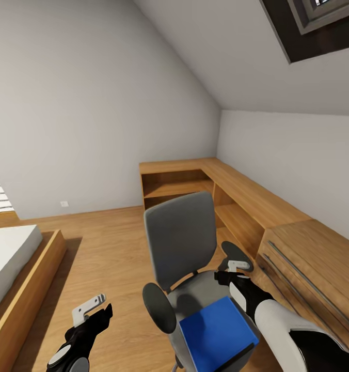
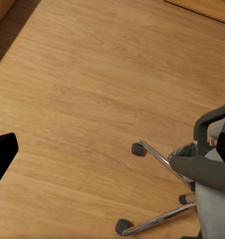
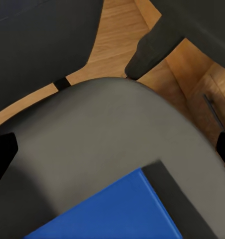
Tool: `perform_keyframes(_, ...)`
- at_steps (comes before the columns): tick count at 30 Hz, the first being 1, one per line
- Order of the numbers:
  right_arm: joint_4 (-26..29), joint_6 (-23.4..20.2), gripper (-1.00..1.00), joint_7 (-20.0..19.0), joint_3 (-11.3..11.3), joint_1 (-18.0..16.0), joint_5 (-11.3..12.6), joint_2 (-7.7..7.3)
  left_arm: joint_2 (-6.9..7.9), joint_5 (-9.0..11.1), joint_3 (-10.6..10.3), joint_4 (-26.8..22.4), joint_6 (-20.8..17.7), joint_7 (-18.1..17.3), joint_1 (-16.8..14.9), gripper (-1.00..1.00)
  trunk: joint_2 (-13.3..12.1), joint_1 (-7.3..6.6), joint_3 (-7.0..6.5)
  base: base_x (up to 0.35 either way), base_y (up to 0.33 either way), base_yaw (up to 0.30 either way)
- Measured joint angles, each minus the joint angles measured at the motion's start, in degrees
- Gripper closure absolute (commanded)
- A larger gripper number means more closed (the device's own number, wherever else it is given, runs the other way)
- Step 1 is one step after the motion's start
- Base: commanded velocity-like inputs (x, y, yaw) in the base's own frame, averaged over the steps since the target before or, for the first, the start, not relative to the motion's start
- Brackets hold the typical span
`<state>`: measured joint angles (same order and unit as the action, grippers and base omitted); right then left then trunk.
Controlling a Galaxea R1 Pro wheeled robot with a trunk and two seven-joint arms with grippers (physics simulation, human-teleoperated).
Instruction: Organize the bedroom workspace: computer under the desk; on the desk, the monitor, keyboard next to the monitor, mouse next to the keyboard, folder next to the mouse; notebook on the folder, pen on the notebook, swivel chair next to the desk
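Head view: a grey swivel chair (image 1: 187,258) stands on the wooden floor (image 1: 107,243), its backrest toward the far wall and its seat toward the camera. A blue folder (image 1: 216,336) lies flat on the seat, near its front edge. The left gripper (image 1: 94,306) hangs over bare floor to the left of the chair, well apart from it; its light finger and dark finger stand spread. The right gripper (image 1: 235,271) is above the chair's right side, just beside the right armrest (image 1: 236,254) and behind the folder; its fingers are spread. A low wooden shelf unit (image 1: 205,181) runs along the far and right walls, ending in a chest (image 1: 308,258) with long bar handles. A bed (image 1: 9,253) in a wooden frame lies at the left edge.

Left wrist view: floor boards (image 2: 92,99), two metal chair legs with black casters (image 2: 138,148), and part of the chair's seat and armrest (image 2: 207,169). Two dark fingertips show, one at each side edge of the frame.

Right wrist view: the grey seat (image 3: 107,144) lies directly beneath the camera, with a corner of the folder (image 3: 122,209) on it. An armrest (image 3: 152,50) and the backrest (image 3: 42,45) lie beyond. Dark fingertips (image 3: 1,154) show at both edges, apart, touching nothing.
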<state>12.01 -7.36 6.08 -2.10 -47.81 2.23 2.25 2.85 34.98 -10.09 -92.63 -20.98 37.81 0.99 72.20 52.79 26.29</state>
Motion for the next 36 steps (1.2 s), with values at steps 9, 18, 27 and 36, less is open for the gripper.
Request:
perform_keyframes(9,-0.10,0.09,-1.00,-0.14,0.00,0.00,0.00,0.00,0.00,0.00,0.00,0.00,0.00,0.00,0.00,-1.00,3.61,1.98,1.62,0.000,0.000,0.000)
perform_keyframes(18,-0.18,0.09,-1.00,-0.10,0.00,0.00,0.04,0.08,0.00,0.00,0.00,0.00,0.00,0.00,0.00,-1.00,7.22,3.95,3.23,0.000,0.000,0.000)
perform_keyframes(27,-0.26,0.09,-1.00,-0.01,0.00,0.00,0.01,0.15,0.00,0.00,0.00,0.00,-0.01,0.00,0.00,-1.00,10.83,5.93,4.85,0.000,0.000,0.000)
perform_keyframes(36,-0.25,0.09,-1.00,0.00,0.00,0.00,0.00,0.10,0.00,0.00,0.00,0.00,-0.01,0.00,0.00,-1.00,14.44,7.91,6.47,0.000,0.000,0.000)
